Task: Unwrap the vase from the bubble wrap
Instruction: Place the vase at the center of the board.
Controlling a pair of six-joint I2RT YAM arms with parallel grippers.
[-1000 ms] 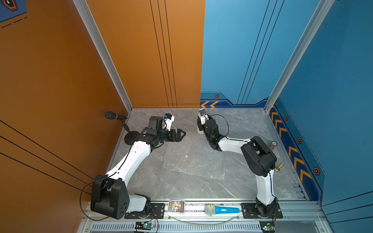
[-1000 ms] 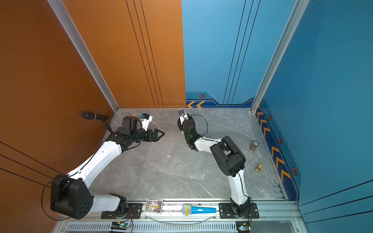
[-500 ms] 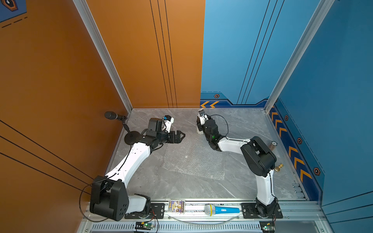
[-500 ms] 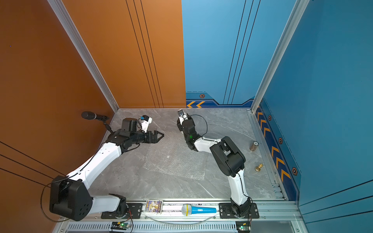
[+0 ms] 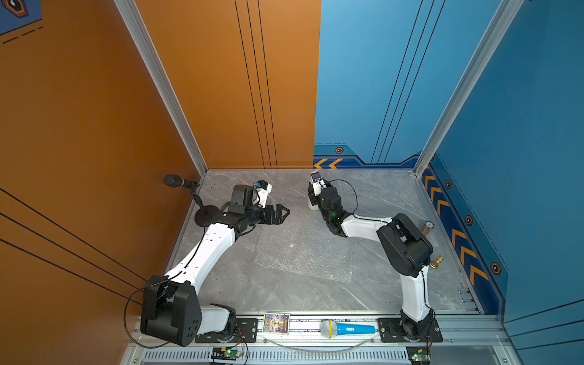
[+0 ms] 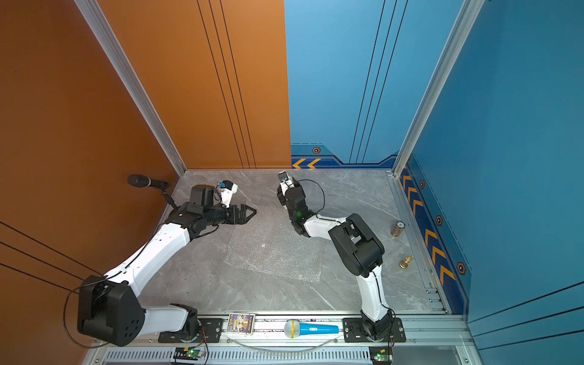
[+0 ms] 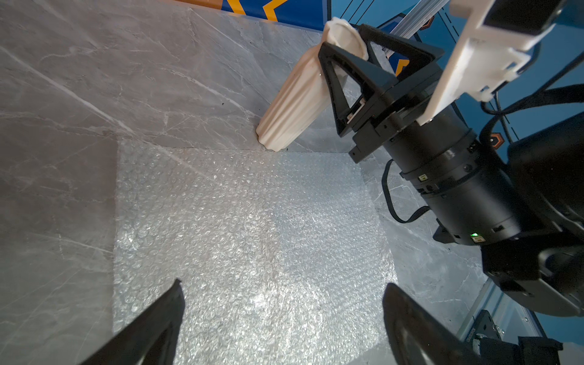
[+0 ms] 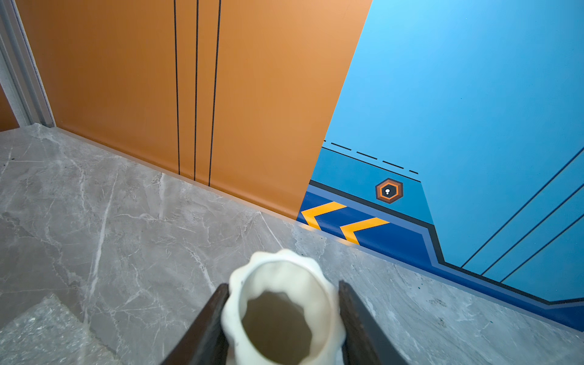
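Observation:
The white ribbed vase [image 7: 294,107] stands bare with its base on the marble, just past the far edge of the bubble wrap [image 5: 303,246]. My right gripper [image 8: 282,284] is shut on the vase [image 8: 278,319] at its neck, a finger on each side below the scalloped rim. In a top view the vase [image 5: 313,205] shows only partly under the right gripper [image 5: 313,196]. The bubble wrap [image 7: 246,240] lies flat and spread out. My left gripper [image 7: 283,282] hovers open over its left far part, holding nothing; both top views show it [image 5: 286,212] [image 6: 252,212].
A black microphone [image 5: 177,181] on a round stand [image 5: 207,216] sits at the far left corner. A small brown jar [image 5: 426,227] and a brass piece [image 5: 436,262] stand by the right wall. A blue toy microphone [image 5: 347,328] and a card box [image 5: 276,323] lie on the front rail.
The left gripper has shifted very slightly toward the front, still open. The right gripper and the vase have not moved.

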